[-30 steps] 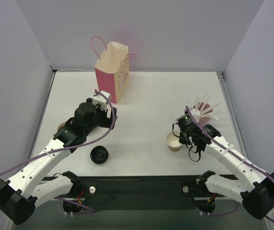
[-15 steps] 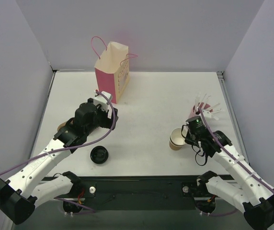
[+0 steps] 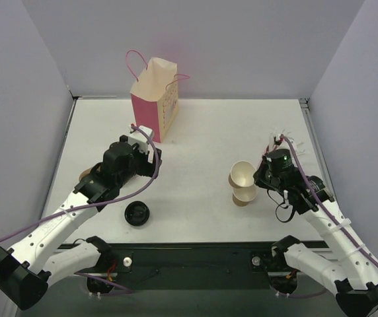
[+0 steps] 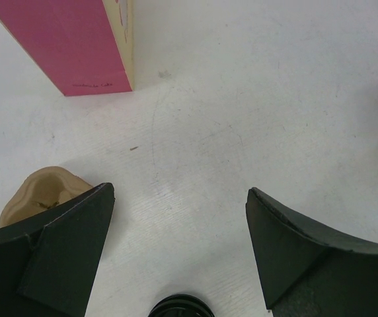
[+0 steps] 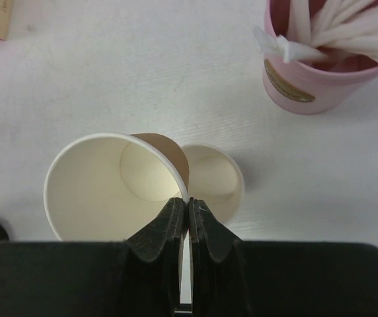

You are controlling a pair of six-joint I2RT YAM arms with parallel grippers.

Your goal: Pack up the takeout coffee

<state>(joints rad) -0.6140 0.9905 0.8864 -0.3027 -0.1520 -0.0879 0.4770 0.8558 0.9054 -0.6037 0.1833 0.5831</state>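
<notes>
Right jaws pinch cup [image 5: 90, 191], apparently off table

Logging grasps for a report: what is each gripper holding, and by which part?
The right gripper pinches the lidless paper cup by its rim, one finger inside, one outside. The left gripper is open and holds nothing.

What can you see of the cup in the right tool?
A small paper cup, brown outside, cream-white inside, empty and lidless. The right tool pinches its rim wall, shut on it. It hangs tilted, mouth toward the wrist camera, partly over a second cup standing on the table; contact between them is unclear.
</notes>
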